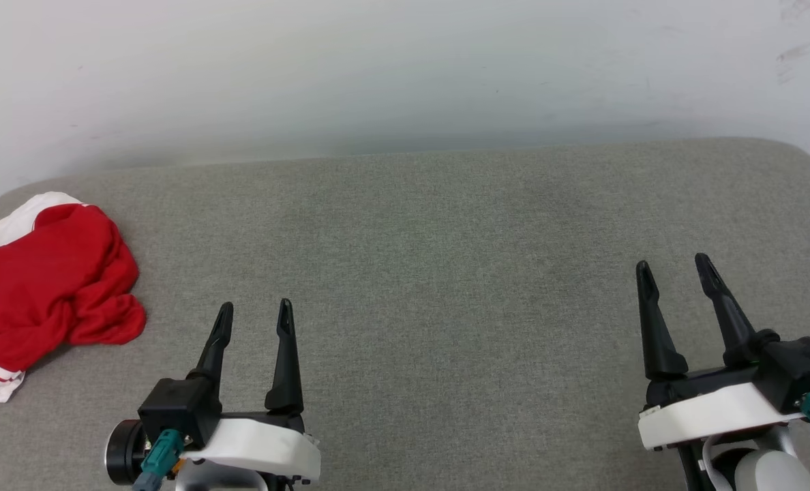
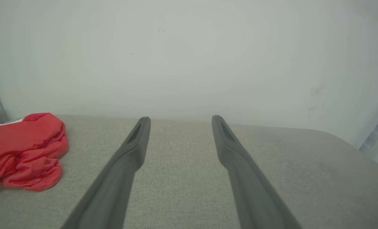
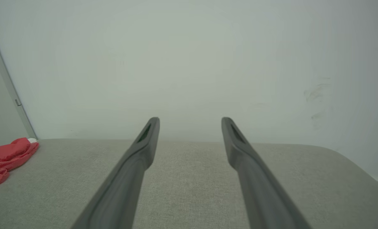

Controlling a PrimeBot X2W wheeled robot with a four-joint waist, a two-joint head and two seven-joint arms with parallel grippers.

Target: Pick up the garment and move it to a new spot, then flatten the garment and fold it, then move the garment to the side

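The garment (image 1: pixel 43 286) lies bunched up at the far left of the grey surface, red with white sleeve parts at its upper and lower edges. In the left wrist view the garment (image 2: pixel 23 152) is a red heap at the left; in the right wrist view the garment (image 3: pixel 4 159) is small at the left edge. My left gripper (image 1: pixel 255 312) stands open to the right of the garment, apart from it, with nothing between its fingers. My right gripper (image 1: pixel 673 264) is open and empty at the lower right.
The grey fabric-covered surface (image 1: pixel 446 273) stretches wide between and beyond the grippers. A white wall (image 1: pixel 405 68) rises right behind its far edge. The surface's far right corner (image 1: pixel 804 153) is rounded.
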